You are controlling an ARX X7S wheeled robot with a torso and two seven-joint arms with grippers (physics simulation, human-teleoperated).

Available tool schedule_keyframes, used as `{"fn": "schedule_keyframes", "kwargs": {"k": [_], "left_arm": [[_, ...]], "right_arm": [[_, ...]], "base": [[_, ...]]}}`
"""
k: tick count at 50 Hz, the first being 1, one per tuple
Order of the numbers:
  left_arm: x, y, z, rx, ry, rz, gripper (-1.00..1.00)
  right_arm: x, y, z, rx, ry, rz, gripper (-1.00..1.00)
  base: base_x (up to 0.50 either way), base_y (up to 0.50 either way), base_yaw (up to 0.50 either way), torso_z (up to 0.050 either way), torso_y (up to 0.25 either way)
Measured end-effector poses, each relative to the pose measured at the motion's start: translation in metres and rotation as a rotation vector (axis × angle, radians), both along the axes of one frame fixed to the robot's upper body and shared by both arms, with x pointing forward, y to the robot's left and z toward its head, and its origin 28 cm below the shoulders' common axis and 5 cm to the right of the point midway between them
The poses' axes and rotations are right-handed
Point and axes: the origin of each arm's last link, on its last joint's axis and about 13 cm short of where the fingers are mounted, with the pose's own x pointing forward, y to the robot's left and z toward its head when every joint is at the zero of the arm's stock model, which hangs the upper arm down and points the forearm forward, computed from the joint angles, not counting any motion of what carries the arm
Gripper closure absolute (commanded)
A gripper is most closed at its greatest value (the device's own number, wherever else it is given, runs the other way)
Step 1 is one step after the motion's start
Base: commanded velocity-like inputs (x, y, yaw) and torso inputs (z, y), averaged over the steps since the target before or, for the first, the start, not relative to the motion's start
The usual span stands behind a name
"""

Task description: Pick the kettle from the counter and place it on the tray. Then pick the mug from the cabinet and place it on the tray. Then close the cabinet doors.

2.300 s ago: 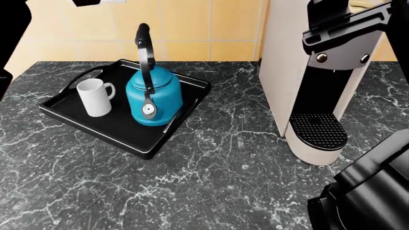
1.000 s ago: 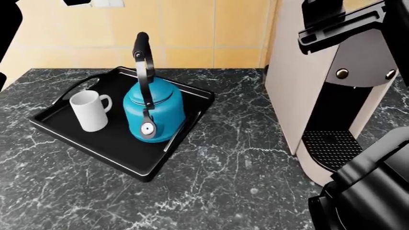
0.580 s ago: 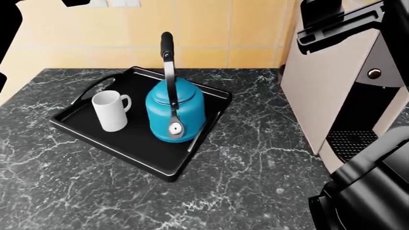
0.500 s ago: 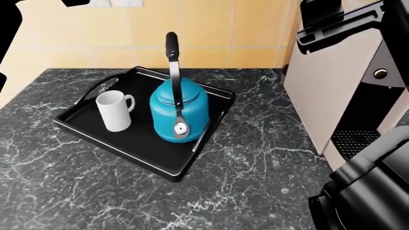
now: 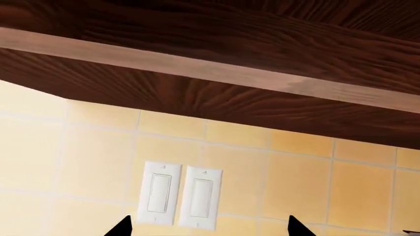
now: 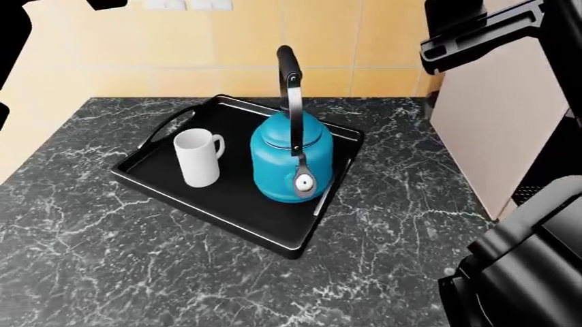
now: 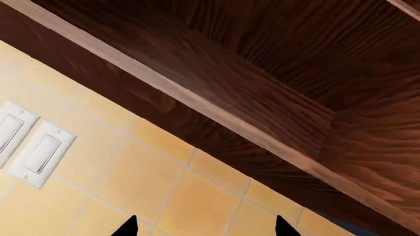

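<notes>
While both grippers seem apart, glossy rounded kettle (image 6: 291, 160), cylindrical mug (image 6: 198, 158), rimmed tray (image 6: 227, 204).

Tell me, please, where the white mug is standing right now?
In the head view the mug stands upright on the black tray, left of the blue kettle.

the robot is glossy black throughout: a bulky, faceted arm housing (image 6: 523, 272) with soft grey highlights fills the head view at 4 o'clock, and each wrist view shows two small pointed black fingertips (image 5: 121, 227) at 6 o'clock.
</notes>
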Motion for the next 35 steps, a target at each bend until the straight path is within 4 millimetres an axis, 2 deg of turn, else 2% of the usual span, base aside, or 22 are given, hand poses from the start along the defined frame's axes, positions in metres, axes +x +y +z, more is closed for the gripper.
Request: {"fn": "schedule_keyframes", "kwargs": {"k": [35], "left_arm": [[0.0038,0.0004,-0.0076,0.014,0.024,-0.003,-1.00]], "right_arm": [[0.0030,0.0000,-0.0024,0.003,0.004,0.000,-1.00]], "base": [[0.00,0.18,0.00,0.000,0.000]]}}
